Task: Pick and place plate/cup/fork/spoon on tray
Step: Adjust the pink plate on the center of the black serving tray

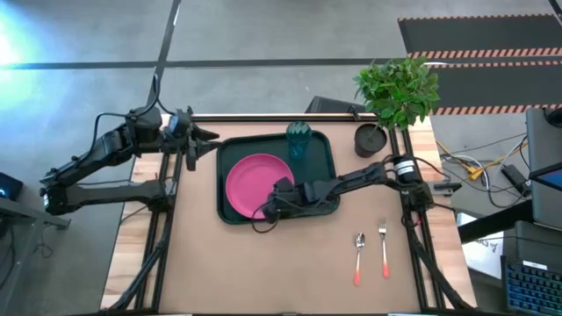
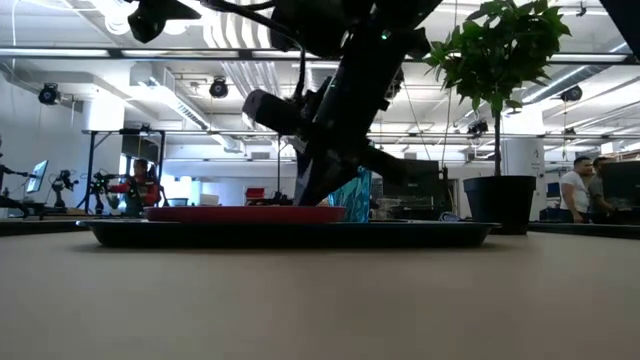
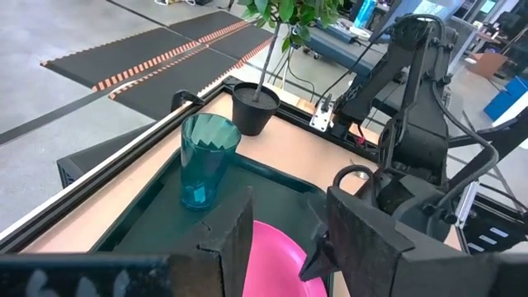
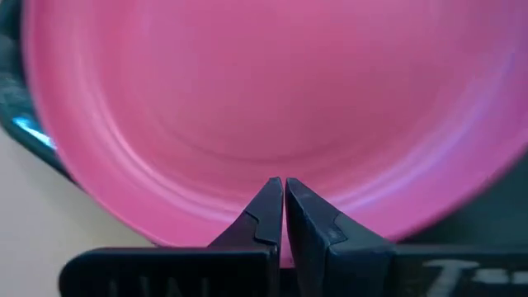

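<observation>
Right end effector point(image 4: 284, 194) closed, low over plate point(image 4: 272, 107)

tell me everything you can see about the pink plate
The plate is round, pink and smooth, plastic by its look, with a shallow well and a slightly raised rim. It lies flat and right side up in the dark green tray, on the left-arm side of it, with nothing on it. The teal cup stands apart at the tray's far edge. The right claw, shut, sits at the plate's near rim; whether it pinches the rim cannot be told.
</observation>
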Robot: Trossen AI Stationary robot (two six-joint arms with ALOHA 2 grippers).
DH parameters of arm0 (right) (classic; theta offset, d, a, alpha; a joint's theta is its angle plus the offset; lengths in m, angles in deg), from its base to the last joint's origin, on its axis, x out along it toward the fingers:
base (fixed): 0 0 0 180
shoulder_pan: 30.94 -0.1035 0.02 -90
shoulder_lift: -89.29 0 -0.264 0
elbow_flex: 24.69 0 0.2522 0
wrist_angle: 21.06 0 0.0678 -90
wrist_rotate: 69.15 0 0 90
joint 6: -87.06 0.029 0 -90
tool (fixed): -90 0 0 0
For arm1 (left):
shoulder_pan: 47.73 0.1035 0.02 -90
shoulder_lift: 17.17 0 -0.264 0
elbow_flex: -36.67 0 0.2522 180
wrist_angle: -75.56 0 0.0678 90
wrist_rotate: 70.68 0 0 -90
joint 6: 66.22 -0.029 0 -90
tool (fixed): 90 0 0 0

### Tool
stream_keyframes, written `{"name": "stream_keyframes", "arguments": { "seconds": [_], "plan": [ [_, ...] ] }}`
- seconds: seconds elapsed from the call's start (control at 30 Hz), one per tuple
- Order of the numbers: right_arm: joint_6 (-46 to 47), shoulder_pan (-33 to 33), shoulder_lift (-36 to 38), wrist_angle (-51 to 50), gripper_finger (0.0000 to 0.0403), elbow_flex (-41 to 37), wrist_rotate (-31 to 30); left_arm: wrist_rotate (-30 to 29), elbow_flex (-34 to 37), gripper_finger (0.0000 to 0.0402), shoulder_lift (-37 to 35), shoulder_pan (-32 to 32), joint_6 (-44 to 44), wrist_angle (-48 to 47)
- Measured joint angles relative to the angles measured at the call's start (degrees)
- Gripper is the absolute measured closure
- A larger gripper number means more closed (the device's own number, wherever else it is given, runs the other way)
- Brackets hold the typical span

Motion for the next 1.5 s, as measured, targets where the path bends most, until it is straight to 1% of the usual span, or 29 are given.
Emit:
{"name": "stream_keyframes", "arguments": {
  "seconds": [0.33, 0.5, 0.6, 0.7, 0.87, 1.13, 1.5],
  "plan": [
    [1.68, 0.20, 3.38, -18.95, 0.0395, 0.70, -0.55, 0.02, 0.00, 0.0265, -0.48, 0.00, 0.00, -0.02],
    [3.37, 0.18, 4.59, -24.68, 0.0395, 0.70, -1.44, 0.09, 0.00, 0.0265, -0.74, -0.01, -0.07, -0.06],
    [3.28, 0.18, 5.00, -23.82, 0.0395, 0.70, -2.01, 0.11, 0.00, 0.0265, -0.74, -0.02, -0.33, -0.04],
    [3.35, 0.23, 5.11, -22.00, 0.0394, 0.69, -4.18, 0.11, 0.00, 0.0265, -0.76, 0.00, -0.35, -0.04],
    [1.29, 0.87, 5.05, -17.96, 0.0394, 0.67, -4.34, 0.11, 0.00, 0.0265, -0.74, 0.00, -0.33, -0.04],
    [1.22, 0.94, 5.01, -18.98, 0.0394, 0.04, -4.40, 0.13, 0.00, 0.0265, -0.89, 0.00, -0.31, -0.04],
    [3.66, 0.53, 4.96, -19.07, 0.0394, -3.89, -3.97, 0.13, 0.00, 0.0265, -0.89, 0.00, -0.11, -0.03]
  ]
}}
